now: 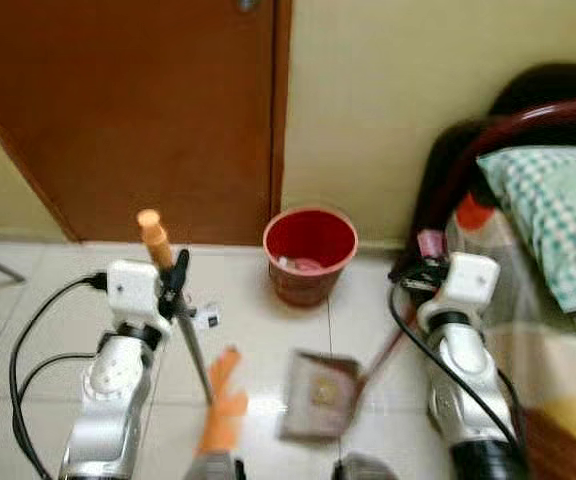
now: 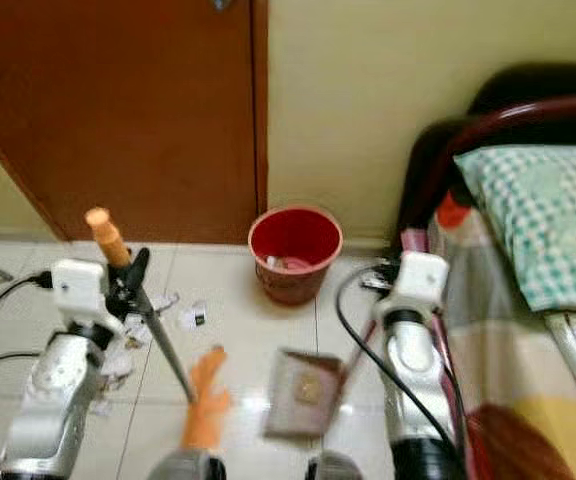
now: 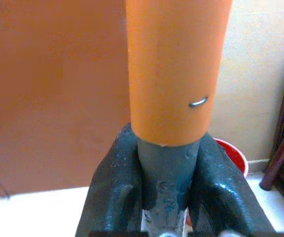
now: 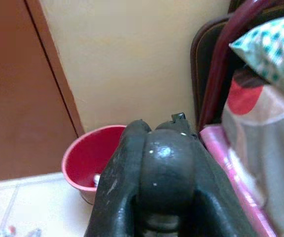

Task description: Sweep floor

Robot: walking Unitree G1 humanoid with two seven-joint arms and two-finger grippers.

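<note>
My left gripper (image 1: pixel 175 275) is clamped on the broom (image 1: pixel 190 335): in the left wrist view my two black fingers (image 3: pixel 113 197) press either side of its grey shaft, and the orange handle end (image 3: pixel 177 64) rises straight out beyond their tips. From my fingers the shaft slants down and away to the orange bristles (image 1: pixel 220 410), which rest on the tiled floor (image 1: pixel 248 330) below and slightly inward of my grip.

My right gripper (image 1: pixel 418 272) is clenched around the dustpan's handle; in the right wrist view my fingers (image 4: pixel 117 182) wrap a dark rounded knob between them. The dustpan (image 1: pixel 317 396) lies on the tiles below and inward of those fingers, just beside the bristles.

The red bin (image 1: pixel 309 252) stands past both sets of fingertips, between them, against the wall beside the brown door (image 1: pixel 138 110). Paper scraps (image 2: pixel 190 316) lie on the floor just beyond my left fingers. A bed with a checked pillow (image 1: pixel 553 215) sits outward of my right fingers.
</note>
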